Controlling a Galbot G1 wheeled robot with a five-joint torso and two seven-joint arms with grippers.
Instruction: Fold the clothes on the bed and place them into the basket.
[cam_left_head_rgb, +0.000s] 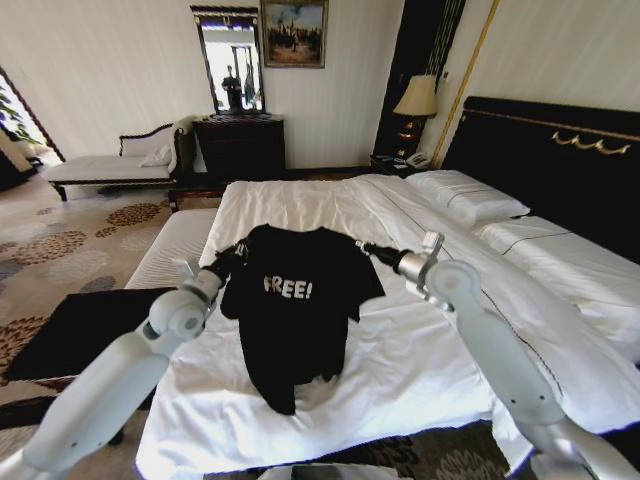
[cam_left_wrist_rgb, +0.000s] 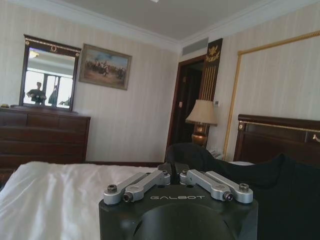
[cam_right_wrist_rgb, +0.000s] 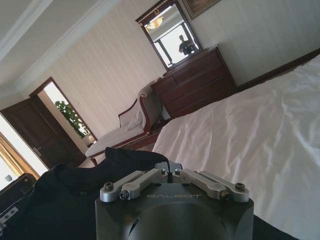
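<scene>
Hanging above the white bed (cam_left_head_rgb: 420, 360), the black "FREE!" T-shirt (cam_left_head_rgb: 295, 310) is clamped at its shoulders by the left gripper (cam_left_head_rgb: 237, 252) and right gripper (cam_left_head_rgb: 362, 246).

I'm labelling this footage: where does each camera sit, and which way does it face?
Head view: high on the robot, looking down the bed; both arms show, left pincer and right pincer holding up the T-shirt.
Left wrist view: behind the left pincer, facing the dresser and headboard.
Right wrist view: behind the right pincer, facing the chaise longue.
All share the T-shirt.
</scene>
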